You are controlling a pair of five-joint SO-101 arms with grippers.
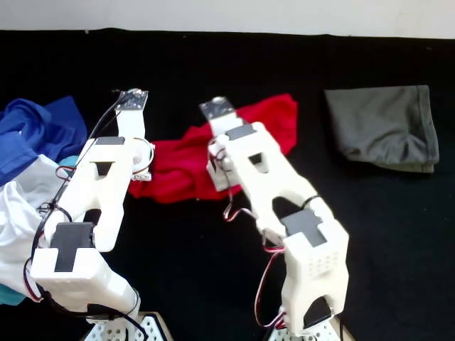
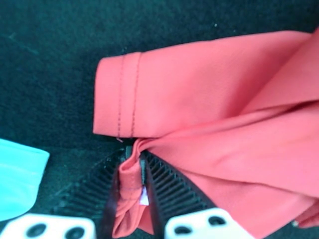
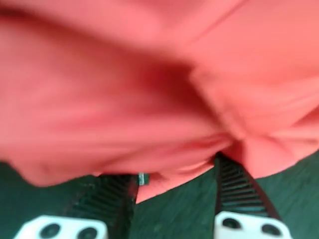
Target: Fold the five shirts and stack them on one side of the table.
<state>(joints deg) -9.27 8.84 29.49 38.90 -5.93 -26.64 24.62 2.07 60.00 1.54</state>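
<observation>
A crumpled red shirt (image 1: 186, 165) lies across the middle of the black table (image 1: 213, 64). My left gripper (image 2: 132, 172) is shut on a bunched fold of the red shirt (image 2: 209, 109), just below a sleeve with a stitched hem (image 2: 119, 94). It meets the shirt's left end in the high view, where the left gripper (image 1: 143, 169) hangs down. My right gripper (image 3: 174, 186) stands open, its fingers (image 3: 239, 191) apart, with the red shirt's (image 3: 149, 89) lower edge hanging between them. The right gripper (image 1: 217, 176) sits over the shirt's middle.
A folded grey shirt (image 1: 387, 126) lies at the back right. At the left edge a blue shirt (image 1: 35, 128), a white shirt (image 1: 18, 213) and a bit of teal cloth (image 1: 11, 295) are piled together. A pale teal edge (image 2: 20, 179) lies beside the left gripper.
</observation>
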